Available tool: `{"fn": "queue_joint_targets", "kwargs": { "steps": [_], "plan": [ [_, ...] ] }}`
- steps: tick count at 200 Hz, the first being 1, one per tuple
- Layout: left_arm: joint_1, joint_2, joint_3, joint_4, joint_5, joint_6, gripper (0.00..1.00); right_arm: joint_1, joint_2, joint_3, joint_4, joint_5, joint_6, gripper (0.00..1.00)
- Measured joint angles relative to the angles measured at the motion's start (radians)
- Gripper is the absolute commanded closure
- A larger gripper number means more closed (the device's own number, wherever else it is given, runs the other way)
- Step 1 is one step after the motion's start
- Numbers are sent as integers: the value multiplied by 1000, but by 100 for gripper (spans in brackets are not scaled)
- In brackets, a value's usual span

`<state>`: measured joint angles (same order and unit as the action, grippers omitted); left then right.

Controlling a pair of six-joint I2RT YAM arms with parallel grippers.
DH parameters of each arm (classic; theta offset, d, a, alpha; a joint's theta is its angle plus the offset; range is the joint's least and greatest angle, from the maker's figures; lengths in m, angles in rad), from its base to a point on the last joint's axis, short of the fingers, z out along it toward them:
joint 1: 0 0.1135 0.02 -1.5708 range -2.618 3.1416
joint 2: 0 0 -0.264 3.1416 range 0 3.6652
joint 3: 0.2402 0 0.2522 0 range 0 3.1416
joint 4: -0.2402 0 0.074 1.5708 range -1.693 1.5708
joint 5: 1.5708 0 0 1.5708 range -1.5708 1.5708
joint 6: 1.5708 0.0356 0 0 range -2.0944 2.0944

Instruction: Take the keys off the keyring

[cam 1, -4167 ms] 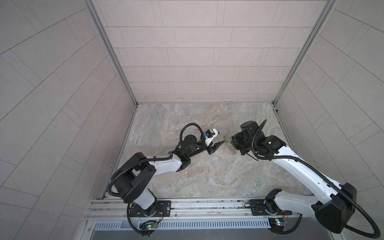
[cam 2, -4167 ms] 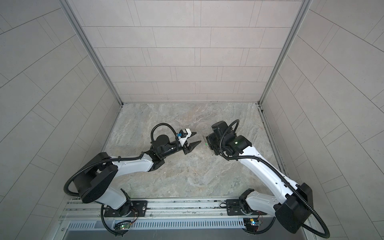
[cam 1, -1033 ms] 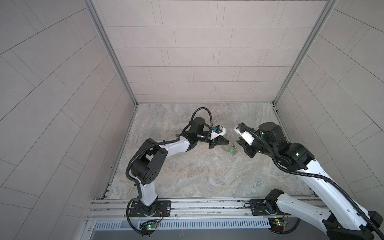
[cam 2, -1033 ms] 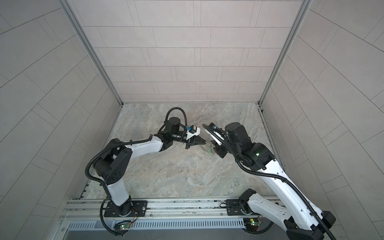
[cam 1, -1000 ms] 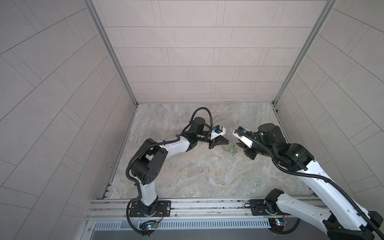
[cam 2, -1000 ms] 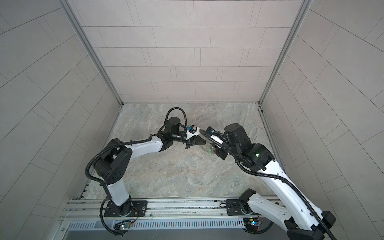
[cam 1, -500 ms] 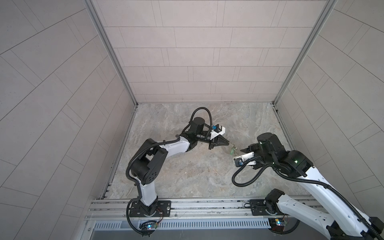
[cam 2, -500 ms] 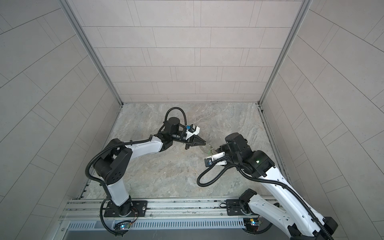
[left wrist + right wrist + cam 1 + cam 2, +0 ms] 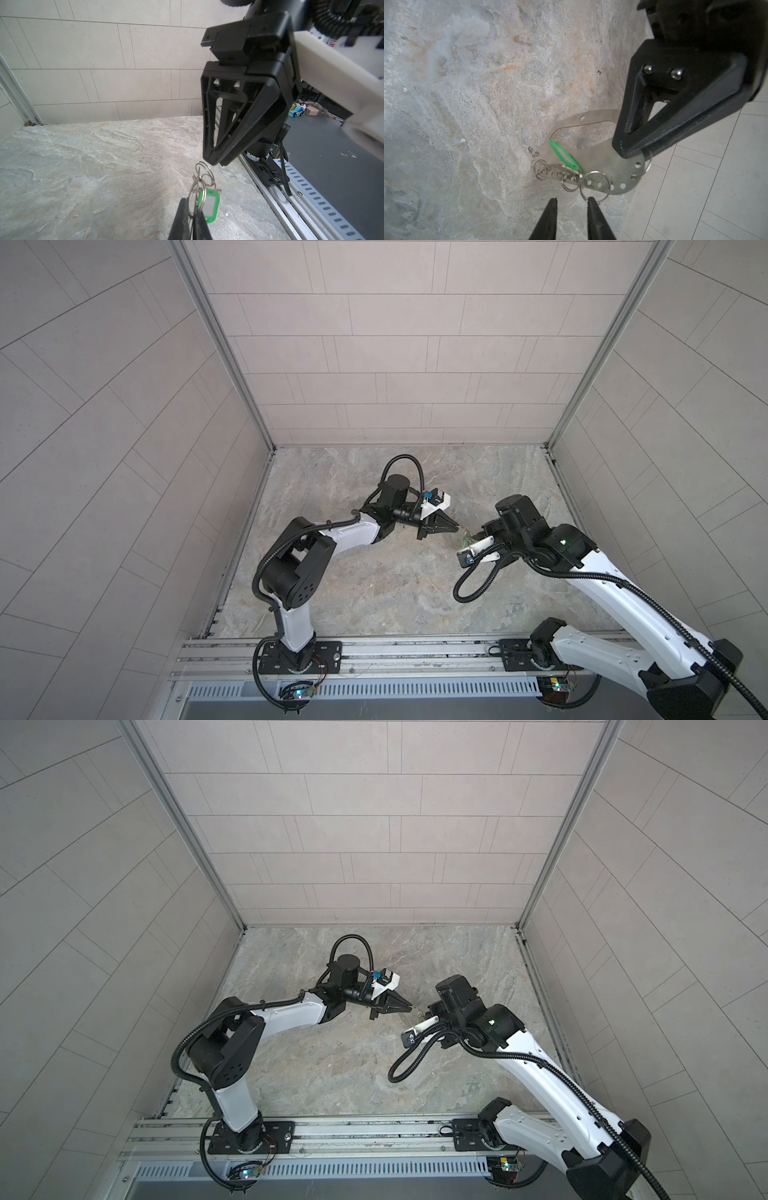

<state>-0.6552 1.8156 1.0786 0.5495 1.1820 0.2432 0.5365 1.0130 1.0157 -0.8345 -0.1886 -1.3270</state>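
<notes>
The keyring [image 9: 604,166] is a flat grey metal plate with a long slot, a row of holes and several silver wire loops [image 9: 593,182]. My left gripper [image 9: 191,209] is shut on one end of it and holds it above the stone table. The key, a green plastic tag [image 9: 564,155], hangs on a loop against the plate and also shows in the left wrist view [image 9: 208,204]. My right gripper [image 9: 572,199] is open, its tips just short of the loops, one tip beside the largest loop. In both top views the keyring [image 9: 467,537] [image 9: 420,1015] sits between the two wrists.
Tiled walls close the stone table [image 9: 374,585] on three sides. An aluminium rail [image 9: 301,197] runs along the open front edge. The right arm's black cable [image 9: 473,585] hangs in a loop over the table's middle.
The right arm has rolled its wrist over and dropped lower, bringing its gripper in against the keyring. The left arm has moved in and shut its gripper on the keyring.
</notes>
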Motion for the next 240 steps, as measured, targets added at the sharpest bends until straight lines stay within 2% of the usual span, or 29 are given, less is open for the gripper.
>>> {"fn": "queue_joint_targets", "kwargs": {
  "steps": [72,145,240],
  "plan": [
    [-6,8,0,0,3,-1,100,-14,72,46,-13,-7,-61,79],
    [-6,8,0,0,3,-8,100,-14,81,55,-26,-5,-118,78],
    [-6,14,0,13,-2,-30,100,2,54,-42,68,8,-156,79]
  ]
}}
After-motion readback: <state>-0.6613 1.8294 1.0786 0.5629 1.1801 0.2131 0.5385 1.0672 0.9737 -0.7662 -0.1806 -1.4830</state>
